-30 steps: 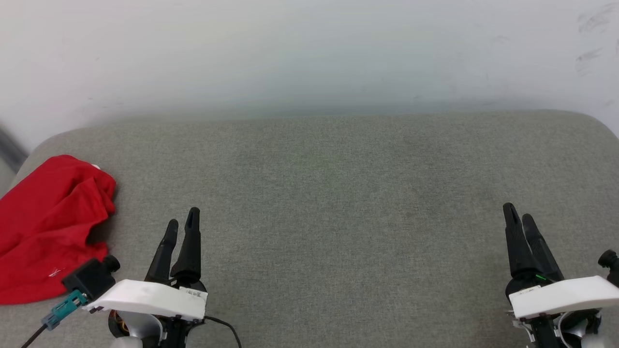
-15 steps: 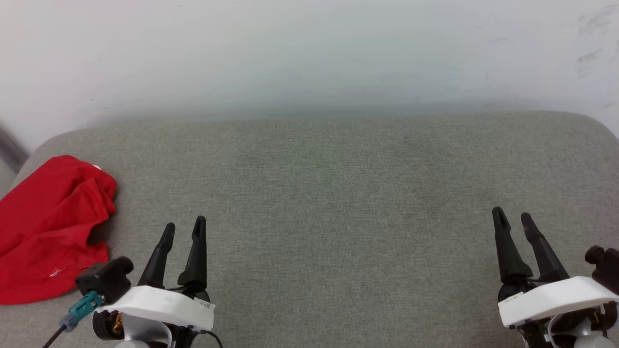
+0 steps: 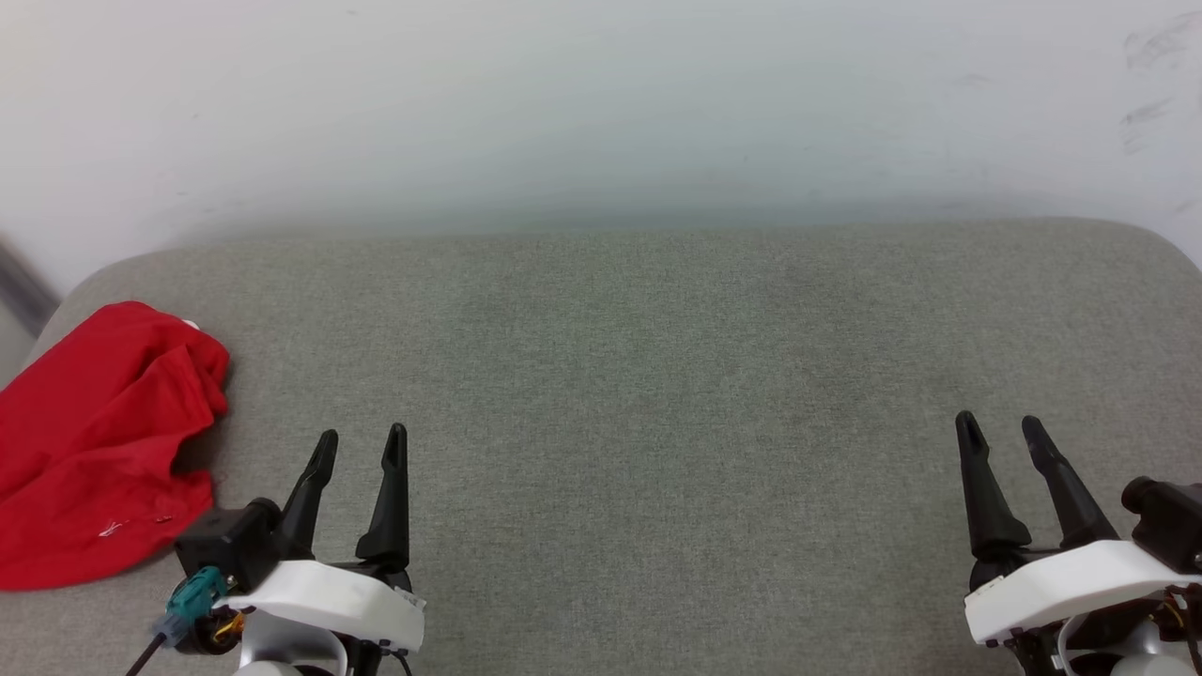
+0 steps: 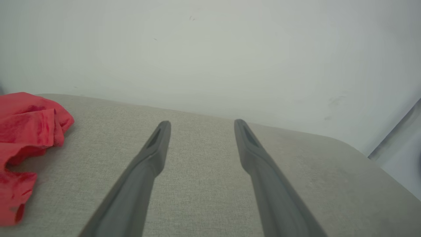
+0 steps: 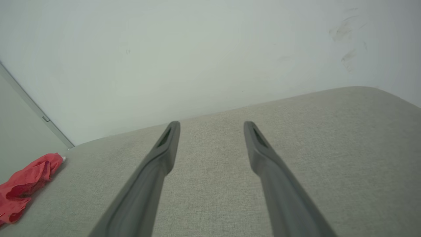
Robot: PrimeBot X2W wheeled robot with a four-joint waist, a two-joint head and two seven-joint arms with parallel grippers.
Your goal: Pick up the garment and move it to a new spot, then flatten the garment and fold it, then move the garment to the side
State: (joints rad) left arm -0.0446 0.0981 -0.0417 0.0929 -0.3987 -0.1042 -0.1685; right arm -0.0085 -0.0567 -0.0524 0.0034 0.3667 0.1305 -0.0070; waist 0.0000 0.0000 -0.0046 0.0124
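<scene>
At the cushion's (image 3: 657,357) left edge lies the crumpled garment (image 3: 94,441); left gripper (image 3: 362,439) and right gripper (image 3: 998,424) gape empty.

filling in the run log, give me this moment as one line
stage: before pickup | shirt: crumpled, left end of cushion, untouched | left hand: open, empty, near shirt | right hand: open, empty

Left gripper (image 3: 361,444) at lower left, fingers spread, pointing up; right gripper (image 3: 1001,433) at lower right likewise, empty.
</scene>
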